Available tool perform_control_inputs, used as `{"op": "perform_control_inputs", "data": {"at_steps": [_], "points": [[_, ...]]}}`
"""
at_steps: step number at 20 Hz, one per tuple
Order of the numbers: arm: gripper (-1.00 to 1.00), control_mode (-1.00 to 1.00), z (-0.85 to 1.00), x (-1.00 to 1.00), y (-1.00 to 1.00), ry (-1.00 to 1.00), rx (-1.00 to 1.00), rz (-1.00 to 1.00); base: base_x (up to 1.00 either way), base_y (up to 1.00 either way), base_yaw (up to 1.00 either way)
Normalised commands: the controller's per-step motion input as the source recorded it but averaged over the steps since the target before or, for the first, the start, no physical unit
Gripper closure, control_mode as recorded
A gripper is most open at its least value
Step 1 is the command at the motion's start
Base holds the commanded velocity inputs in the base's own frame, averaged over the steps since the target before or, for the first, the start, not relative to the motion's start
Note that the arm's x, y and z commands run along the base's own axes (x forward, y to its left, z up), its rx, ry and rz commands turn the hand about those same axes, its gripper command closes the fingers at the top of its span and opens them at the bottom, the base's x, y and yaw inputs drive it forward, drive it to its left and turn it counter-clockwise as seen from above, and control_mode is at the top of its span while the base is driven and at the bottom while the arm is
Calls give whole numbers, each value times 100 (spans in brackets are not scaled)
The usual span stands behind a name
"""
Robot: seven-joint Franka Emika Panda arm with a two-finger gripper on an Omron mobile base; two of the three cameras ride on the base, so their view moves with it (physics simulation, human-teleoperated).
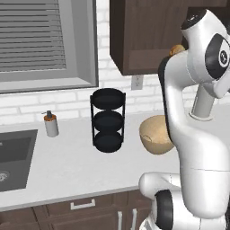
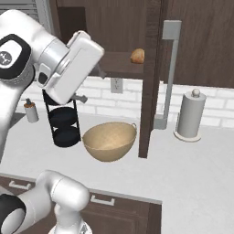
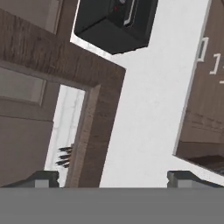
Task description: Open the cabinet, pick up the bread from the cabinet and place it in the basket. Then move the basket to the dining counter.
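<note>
A: Left base view first. Where is the bread from the cabinet?

B: A golden bit of it peeks out just beside the arm's upper link, level with the cabinet's lower shelf. The basket sits on the grey worktop below the cabinet, beside the black three-tier rack. The pincer itself I cannot make out here.

A: Right base view?

B: The cabinet door stands swung out, edge-on, its silver bar handle on the far side. The bread lies on the open shelf, inside the cabinet, above the basket and apart from it. The hand is up at shelf height, on the rack side of the opening, so by my reckoning the bread lies across the shelf toward the door from it. The roll is roundish, with no long axis to line up on.

A: And the hand view?

B: The gripper has its tips spread wide, with nothing between them and touching nothing. It looks along the door's wooden frame and glass pane, down to the worktop and a boxy black appliance. I'd say the reach to the bread is not yet begun.
</note>
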Motion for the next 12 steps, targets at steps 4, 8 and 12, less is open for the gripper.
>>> {"op": "perform_control_inputs", "data": {"at_steps": [4,8,12], "points": [[-100,-100,1,-6,73,1,-13,46,0,0,0],[-100,-100,14,-17,58,9,-23,54,0,0,0],[-100,-100,6,-1,13,21,-25,61,0,0,0]]}}
